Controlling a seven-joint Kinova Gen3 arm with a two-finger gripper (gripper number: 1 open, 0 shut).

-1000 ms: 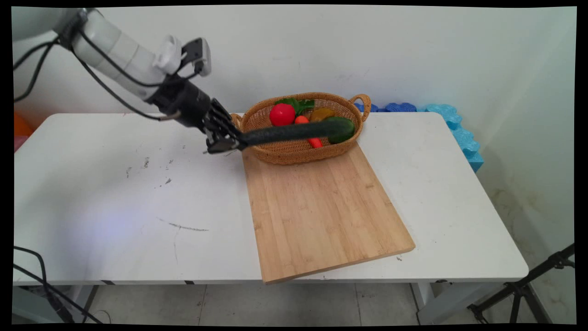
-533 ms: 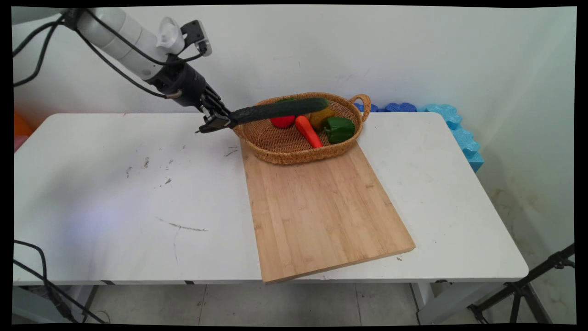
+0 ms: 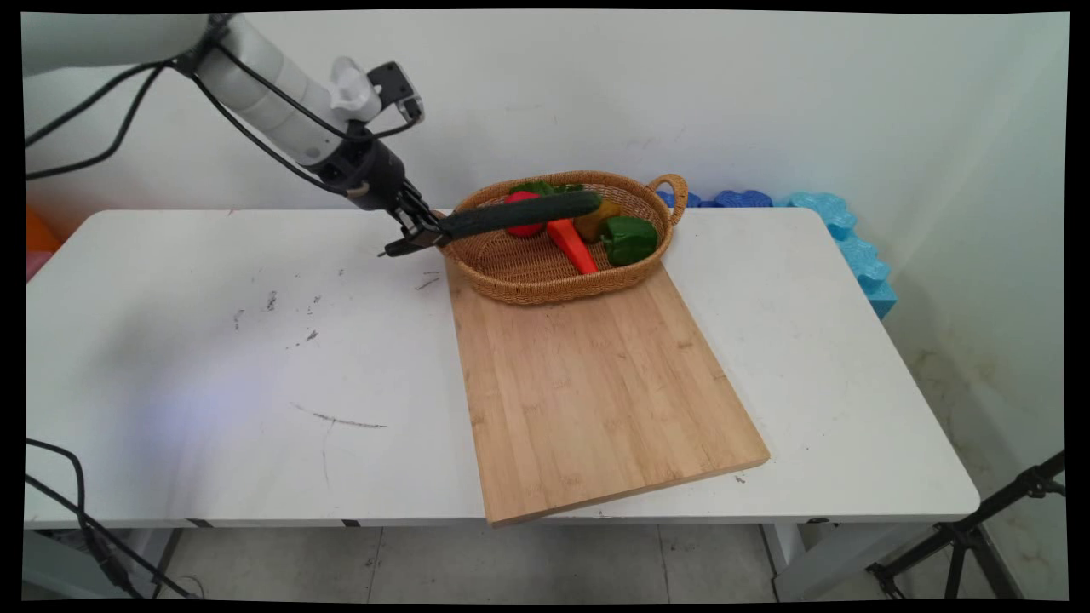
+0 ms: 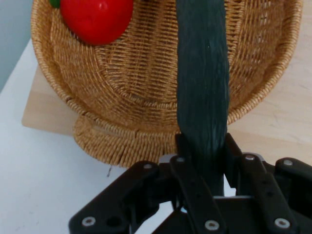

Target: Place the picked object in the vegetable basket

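Because claw [image 3: 423,237] grips only one end of cucumber [image 3: 519,214], fingers closed tight around it, long body sticks out ahead over wicker basket [image 3: 545,272], clear of its rim. Judged risk: weight far from grip can turn cucumber between fingers, tip sagging onto tomato [image 4: 96,17] or carrot [image 3: 572,245] beyond claw. Green pepper [image 3: 631,238] lies further ahead-right. Cutting board [image 3: 596,392] below basket. No brand, label or writing readable.

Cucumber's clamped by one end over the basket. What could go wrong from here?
1. The end effector grips the cucumber only at its end; the long free length might droop or twist loose.
2. The cucumber hangs low over the basket rim, so it could snag the wicker.
3. Its far end lies near the tomato and carrot and may knock them.
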